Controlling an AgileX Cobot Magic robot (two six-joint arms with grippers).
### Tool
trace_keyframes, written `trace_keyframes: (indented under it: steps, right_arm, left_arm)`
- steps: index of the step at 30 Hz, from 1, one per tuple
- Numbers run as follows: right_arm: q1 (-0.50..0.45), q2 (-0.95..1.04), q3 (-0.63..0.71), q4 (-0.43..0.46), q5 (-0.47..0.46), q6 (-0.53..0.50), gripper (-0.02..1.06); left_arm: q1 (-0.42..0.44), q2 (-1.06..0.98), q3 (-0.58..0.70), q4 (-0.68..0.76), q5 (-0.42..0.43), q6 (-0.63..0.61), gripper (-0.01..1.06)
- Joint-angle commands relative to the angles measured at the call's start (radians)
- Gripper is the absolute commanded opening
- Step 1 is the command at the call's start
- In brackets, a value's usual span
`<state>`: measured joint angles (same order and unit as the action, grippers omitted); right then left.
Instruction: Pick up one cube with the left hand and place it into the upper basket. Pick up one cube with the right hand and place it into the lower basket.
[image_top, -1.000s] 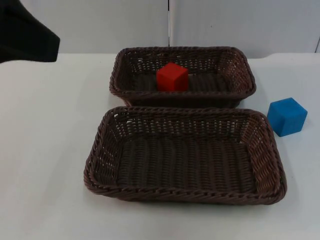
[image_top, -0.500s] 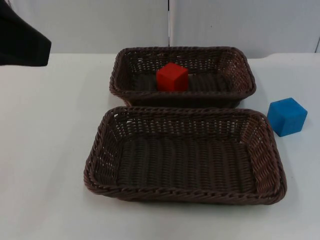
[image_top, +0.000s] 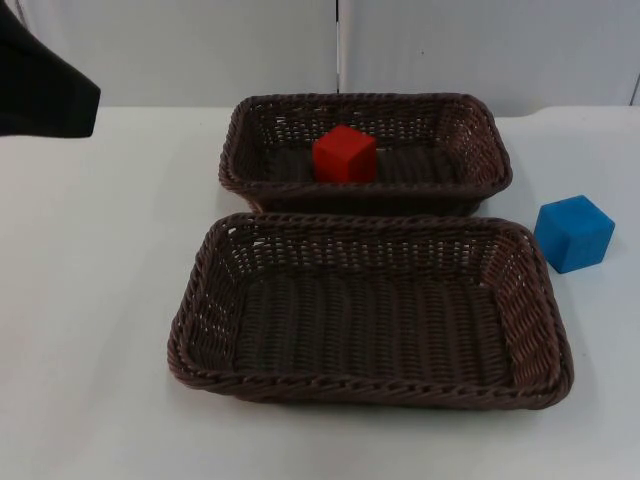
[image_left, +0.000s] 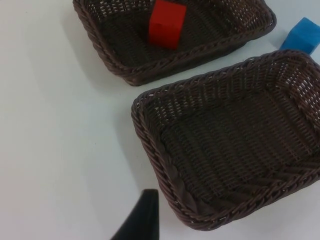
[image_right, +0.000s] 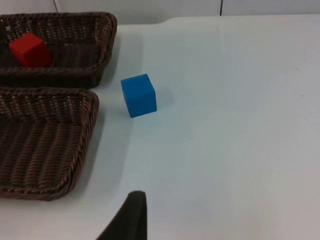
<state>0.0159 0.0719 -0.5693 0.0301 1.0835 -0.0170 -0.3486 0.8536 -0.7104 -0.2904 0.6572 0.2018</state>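
Red against dark wicker, one cube (image_top: 345, 153) is seen lying in the far, upper basket (image_top: 240, 150), roughly at the middle of its floor, so the left arm's share of the task is judged done. A blue cube (image_top: 574, 233) is set on the white counter (image_top: 100, 300), just beside the far right corner of the near, lower basket (image_top: 190, 320) but apart from its rim; nothing is held in that basket. The blue cube is therefore judged to be the next thing to be taken, by the right arm.

The left pincer (image_left: 142, 220) is held off to the left of the lower basket, above bare counter, where the left arm waits. The right pincer (image_right: 131, 217) is kept on the near side of the blue cube, well apart from it. Whether either pincer is spread or pressed together cannot be told, since a single fingertip of each is shown.

The blue cube is judged light, stiff and smooth-faced. It is best taken across two opposite flat faces, squarely, since its slight turn on the counter could let corners slip.
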Motion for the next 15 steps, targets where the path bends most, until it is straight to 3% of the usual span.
trace_keyframes:
  steps: [1, 15]
  right_arm:
    - [-0.007, 0.056, -0.029, -0.001, -0.013, 0.004, 1.05]
    - [-0.007, 0.497, -0.235, -0.001, -0.040, -0.005, 1.05]
  left_arm:
    - [0.001, -0.006, 0.003, -0.005, -0.001, -0.005, 0.94]
    - [0.001, -0.006, 0.003, -0.007, 0.009, -0.005, 0.94]
